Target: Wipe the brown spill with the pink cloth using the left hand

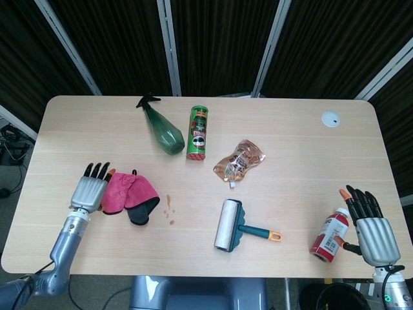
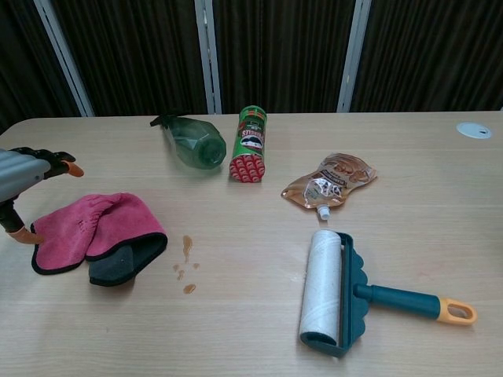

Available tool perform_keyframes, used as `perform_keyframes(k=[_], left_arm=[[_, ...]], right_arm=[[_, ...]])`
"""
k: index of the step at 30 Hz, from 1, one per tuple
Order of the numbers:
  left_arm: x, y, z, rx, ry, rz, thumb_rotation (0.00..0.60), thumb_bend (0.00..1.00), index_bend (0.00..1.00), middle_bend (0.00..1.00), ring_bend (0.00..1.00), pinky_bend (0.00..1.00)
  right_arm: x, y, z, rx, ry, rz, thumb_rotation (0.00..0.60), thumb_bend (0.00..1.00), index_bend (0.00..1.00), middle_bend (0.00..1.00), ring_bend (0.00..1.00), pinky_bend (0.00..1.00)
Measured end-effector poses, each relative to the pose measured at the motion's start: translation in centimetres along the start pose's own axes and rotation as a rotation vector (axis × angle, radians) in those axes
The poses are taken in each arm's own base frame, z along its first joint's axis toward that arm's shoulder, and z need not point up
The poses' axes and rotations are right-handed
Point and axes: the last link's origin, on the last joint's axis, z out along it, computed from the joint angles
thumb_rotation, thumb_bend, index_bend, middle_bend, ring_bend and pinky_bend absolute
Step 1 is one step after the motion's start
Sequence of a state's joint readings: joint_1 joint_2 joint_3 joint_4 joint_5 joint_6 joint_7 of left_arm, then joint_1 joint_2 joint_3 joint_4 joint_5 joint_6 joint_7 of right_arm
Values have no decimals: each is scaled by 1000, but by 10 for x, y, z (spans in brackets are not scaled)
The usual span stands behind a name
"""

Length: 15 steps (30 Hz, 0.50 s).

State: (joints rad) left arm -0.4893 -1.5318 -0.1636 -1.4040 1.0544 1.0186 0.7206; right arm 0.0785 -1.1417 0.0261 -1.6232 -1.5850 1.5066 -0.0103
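The pink cloth [image 1: 126, 193] [image 2: 94, 229] lies folded on the left of the table, a dark grey underside showing at its near corner. Just to its right are small brown spill drops [image 1: 170, 210] [image 2: 185, 260]. My left hand [image 1: 90, 188] [image 2: 25, 179] hovers at the cloth's left edge, fingers spread and holding nothing; I cannot tell whether it touches the cloth. My right hand [image 1: 372, 227] is open at the table's near right edge beside a red and white bottle [image 1: 330, 235], and shows only in the head view.
A lint roller [image 1: 231, 225] with a teal handle lies right of the spill. Behind are a green spray bottle [image 1: 162, 129], a green crisps can [image 1: 198, 132] and a brown sauce pouch [image 1: 239, 159]. A small white disc [image 1: 330, 119] sits far right.
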Motion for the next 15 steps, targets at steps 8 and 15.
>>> perform_keyframes(k=[8, 15], left_arm=[[-4, 26, 20, -3, -15, -11, 600, 0, 154, 0, 0, 75], [-16, 32, 28, 11, -29, 23, 600, 0, 251, 129, 99, 205]], right_arm=[[0, -1, 0, -7, -2, 10, 600, 31, 0, 0, 0, 20], [1, 1, 0, -22, -5, 25, 600, 33, 0, 0, 0, 20]])
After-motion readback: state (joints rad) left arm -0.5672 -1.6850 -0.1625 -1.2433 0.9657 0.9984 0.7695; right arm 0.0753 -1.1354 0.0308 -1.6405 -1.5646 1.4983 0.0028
